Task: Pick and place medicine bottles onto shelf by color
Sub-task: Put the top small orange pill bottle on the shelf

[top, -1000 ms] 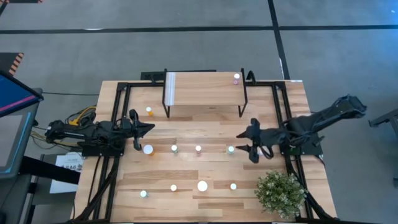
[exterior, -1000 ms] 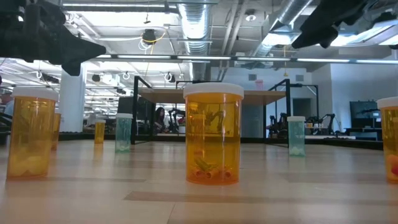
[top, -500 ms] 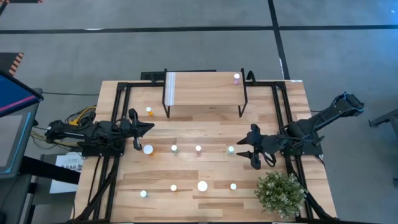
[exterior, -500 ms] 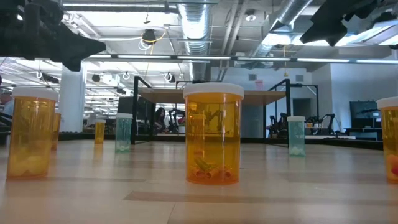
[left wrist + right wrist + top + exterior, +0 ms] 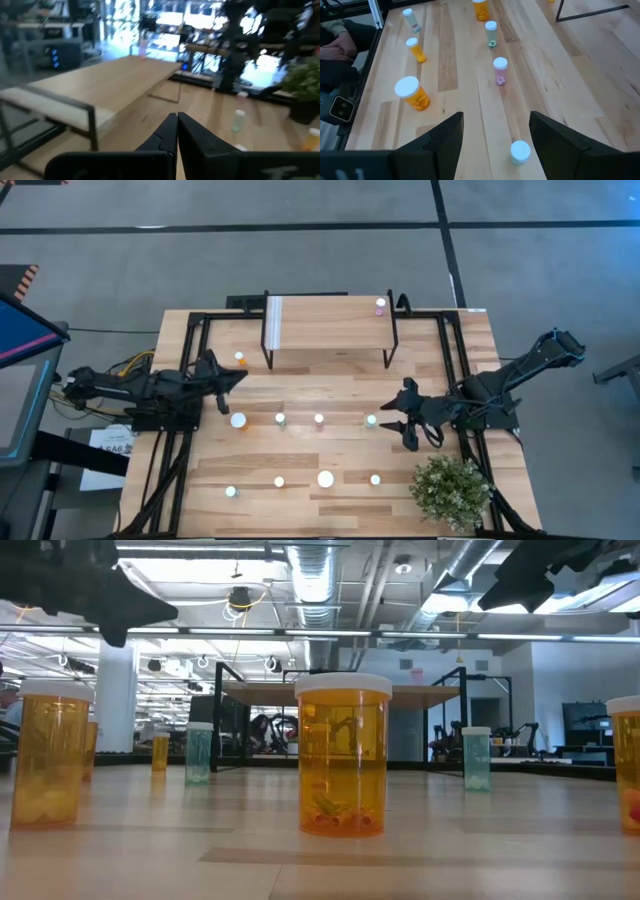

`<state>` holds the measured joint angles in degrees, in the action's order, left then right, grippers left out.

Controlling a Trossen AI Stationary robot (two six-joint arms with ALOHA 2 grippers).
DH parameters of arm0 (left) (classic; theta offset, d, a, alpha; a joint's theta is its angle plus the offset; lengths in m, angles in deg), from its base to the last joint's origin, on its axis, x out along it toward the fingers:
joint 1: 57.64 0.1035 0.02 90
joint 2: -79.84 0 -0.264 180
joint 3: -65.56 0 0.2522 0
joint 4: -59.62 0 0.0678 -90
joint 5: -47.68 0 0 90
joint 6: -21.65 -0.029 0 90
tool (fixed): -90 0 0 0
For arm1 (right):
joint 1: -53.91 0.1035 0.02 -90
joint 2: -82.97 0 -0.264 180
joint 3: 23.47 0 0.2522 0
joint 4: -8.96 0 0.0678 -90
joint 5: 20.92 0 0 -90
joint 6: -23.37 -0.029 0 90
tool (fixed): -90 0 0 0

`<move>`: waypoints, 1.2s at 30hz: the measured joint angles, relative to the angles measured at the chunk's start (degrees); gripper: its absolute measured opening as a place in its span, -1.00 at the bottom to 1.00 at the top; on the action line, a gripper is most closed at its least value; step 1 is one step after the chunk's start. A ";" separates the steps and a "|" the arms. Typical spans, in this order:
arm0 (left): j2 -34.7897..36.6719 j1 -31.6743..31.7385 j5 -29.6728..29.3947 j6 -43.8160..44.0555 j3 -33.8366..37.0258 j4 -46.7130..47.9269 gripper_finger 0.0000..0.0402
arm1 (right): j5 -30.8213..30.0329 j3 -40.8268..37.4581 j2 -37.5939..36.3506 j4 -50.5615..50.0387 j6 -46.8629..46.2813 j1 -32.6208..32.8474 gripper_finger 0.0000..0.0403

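We see the right pincer spread wide above a white-capped bottle on the table. The left pincer is pressed together, empty. One pink bottle stands on the shelf.

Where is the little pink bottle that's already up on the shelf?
In the high view, the small pink white-capped bottle stands on the light wood shelf, at its right end beside the black leg.

A: Bottle colours near my dark fingers?
B: Pink bottle at 12 o'clock, orange bottle at 10 o'clock, both white-capped.
A: Shelf?
B: Light wood top, black legs, white end panel.
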<state>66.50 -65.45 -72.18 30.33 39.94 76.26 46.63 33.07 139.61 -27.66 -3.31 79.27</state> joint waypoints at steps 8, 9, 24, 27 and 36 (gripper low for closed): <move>-3.80 0.02 -10.06 10.57 -8.38 17.26 -0.70 | 0.00 0.00 0.00 0.00 0.16 0.00 0.24; -4.20 0.05 -11.12 12.19 -9.09 19.15 -0.65 | 0.00 0.00 0.00 0.00 0.18 0.00 0.24; -18.25 12.88 -4.42 23.61 -11.85 29.91 -0.16 | -0.17 0.02 -0.02 0.76 0.74 0.00 0.24; -20.51 16.71 -0.91 23.38 -11.87 29.84 -0.07 | -0.20 0.02 -0.02 0.98 1.62 0.00 0.24; -28.83 28.41 4.08 20.68 -11.87 29.30 0.19 | -0.20 0.02 -0.02 1.14 1.67 0.00 0.24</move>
<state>37.68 -37.05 -68.10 51.01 28.07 105.56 46.43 33.09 139.59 -26.52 -1.65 79.27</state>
